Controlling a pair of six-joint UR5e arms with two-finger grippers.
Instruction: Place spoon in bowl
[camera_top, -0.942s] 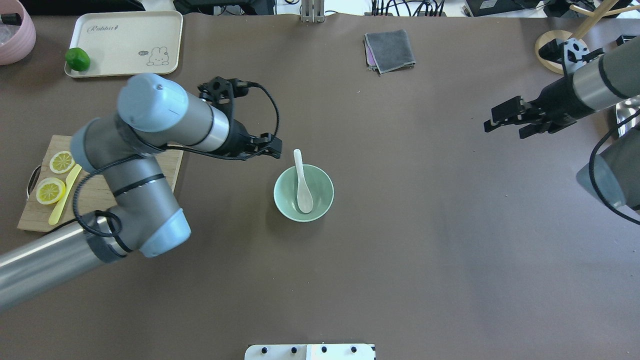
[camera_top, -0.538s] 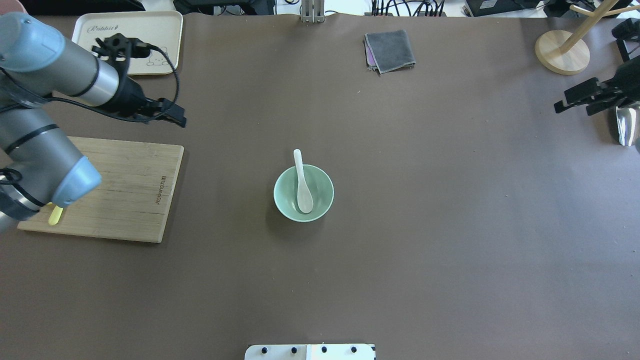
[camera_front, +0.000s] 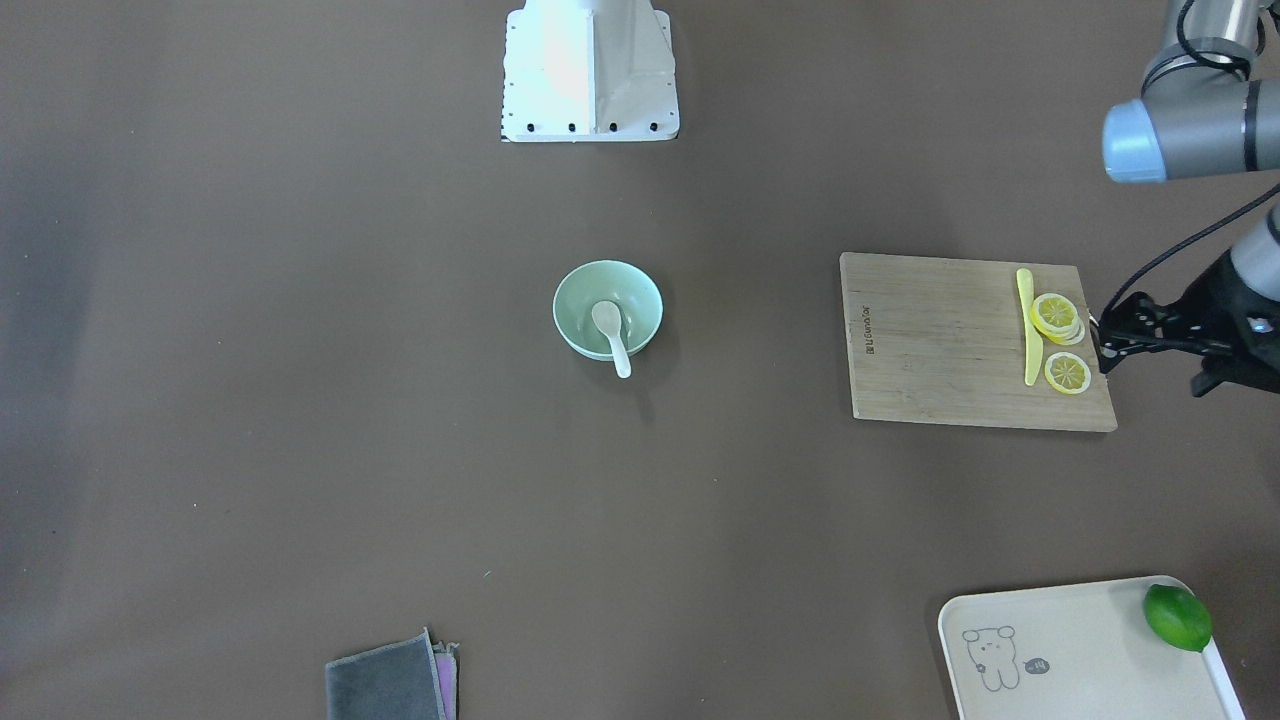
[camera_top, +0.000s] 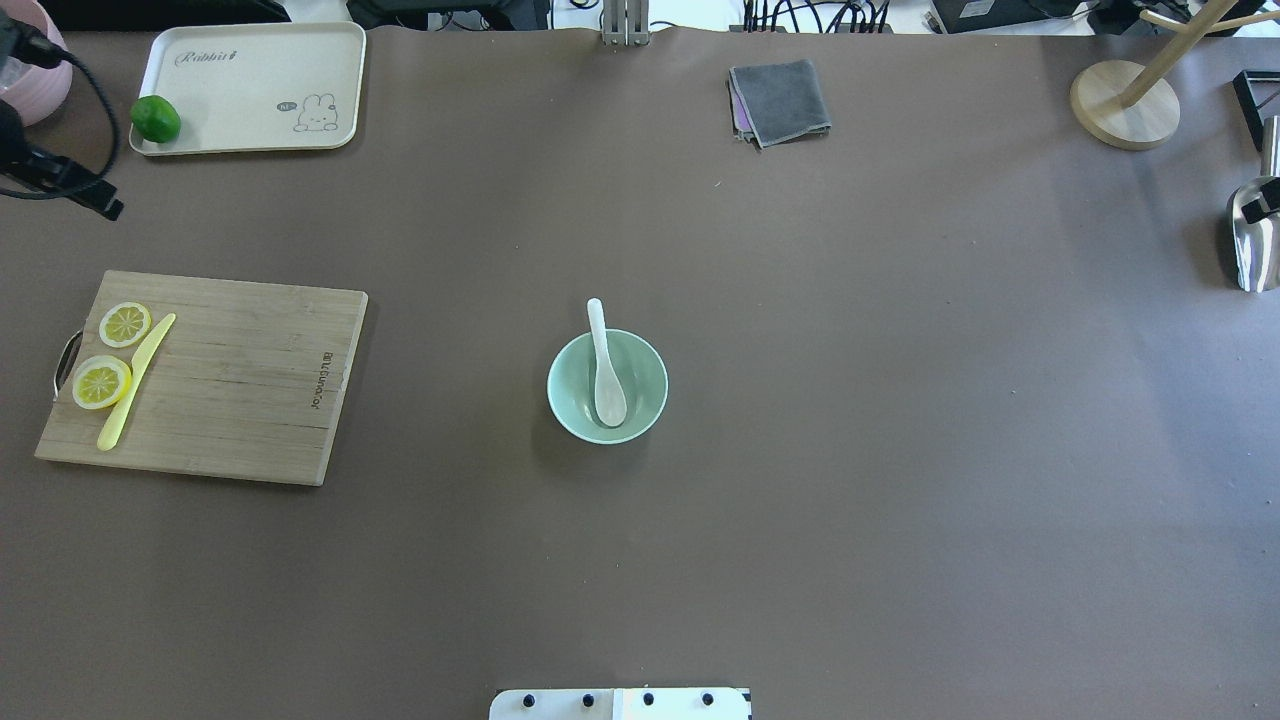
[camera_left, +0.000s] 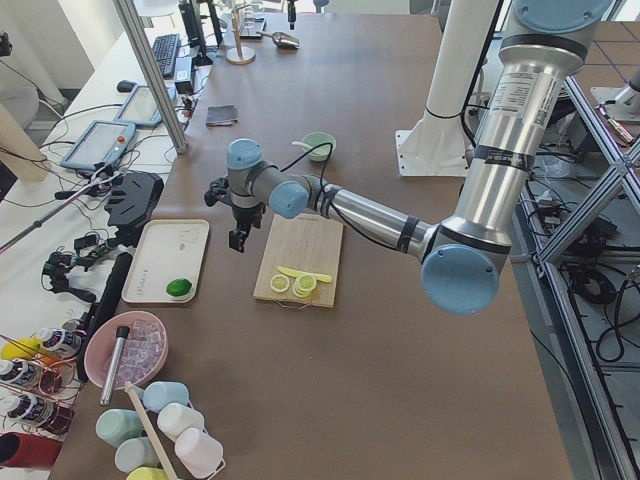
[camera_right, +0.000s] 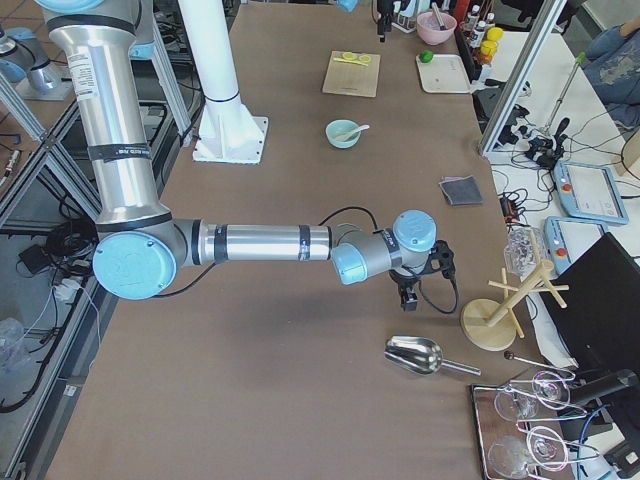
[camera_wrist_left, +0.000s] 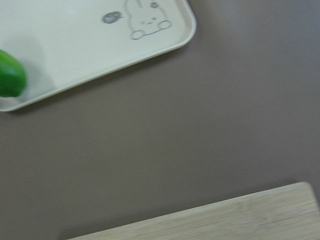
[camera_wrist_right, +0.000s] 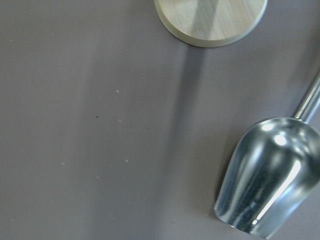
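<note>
The white spoon (camera_top: 603, 362) lies in the mint-green bowl (camera_top: 570, 400) at the table's middle, scoop down inside, handle resting over the far rim. Both also show in the front view, spoon (camera_front: 609, 333) and bowl (camera_front: 570, 296). My left gripper (camera_top: 100, 203) is far off at the left edge, between tray and cutting board, and empty; in the front view (camera_front: 1102, 345) its jaws look parted. My right gripper (camera_right: 408, 296) hovers at the right edge near the metal scoop; it is open.
A cutting board (camera_top: 250, 390) with lemon slices (camera_top: 102, 381) and a yellow knife (camera_top: 135, 380) lies at the left. A tray (camera_top: 250, 90) with a lime (camera_top: 156, 118), a grey cloth (camera_top: 780, 100), a wooden stand (camera_top: 1122, 105) and a metal scoop (camera_top: 1252, 240) line the edges.
Both arms have drawn back from the middle to the table's left and right edges. The spoon and the bowl have not moved.
</note>
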